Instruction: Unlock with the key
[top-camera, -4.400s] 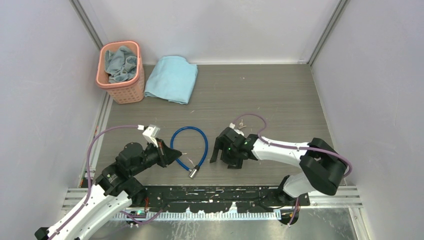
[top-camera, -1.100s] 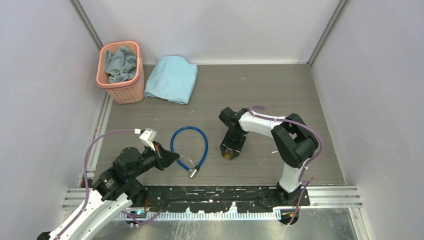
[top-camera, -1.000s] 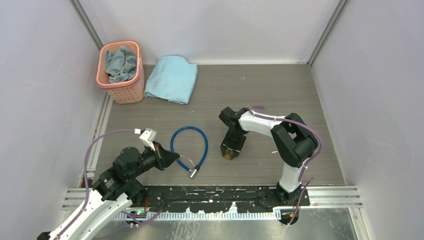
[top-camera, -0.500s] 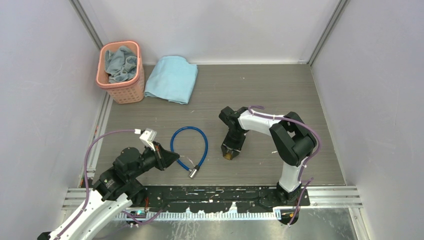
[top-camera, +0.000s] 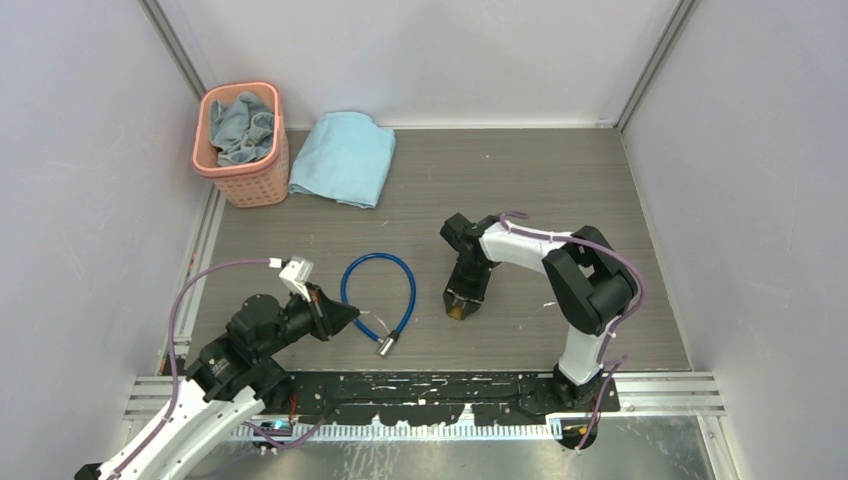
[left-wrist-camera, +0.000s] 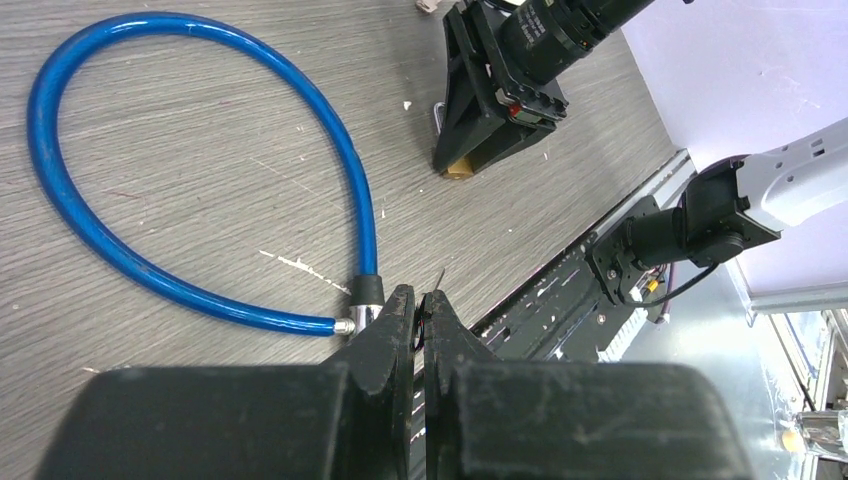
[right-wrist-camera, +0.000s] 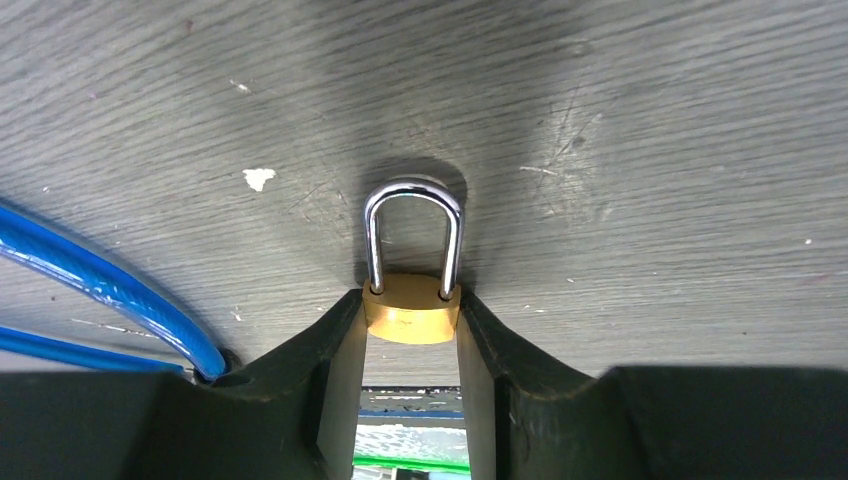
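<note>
The small brass padlock lies on the table with its silver shackle pointing away. My right gripper is shut on it, one finger pressed against each side of the brass body. From above the padlock peeks out under the right gripper. My left gripper is shut just past the blue cable's metal end. A thin grey sliver, the key, sticks out edge-on between its tips. The left gripper points right at the blue cable.
A pink basket holding cloth stands at the back left, with a folded light-blue towel beside it. The black base rail runs along the near edge. Grey walls close in both sides.
Over the last second the right jaws narrowed onto the padlock. Some seconds back that arm lay low and pointed left; now it reaches down onto the padlock. The left arm has held still.
</note>
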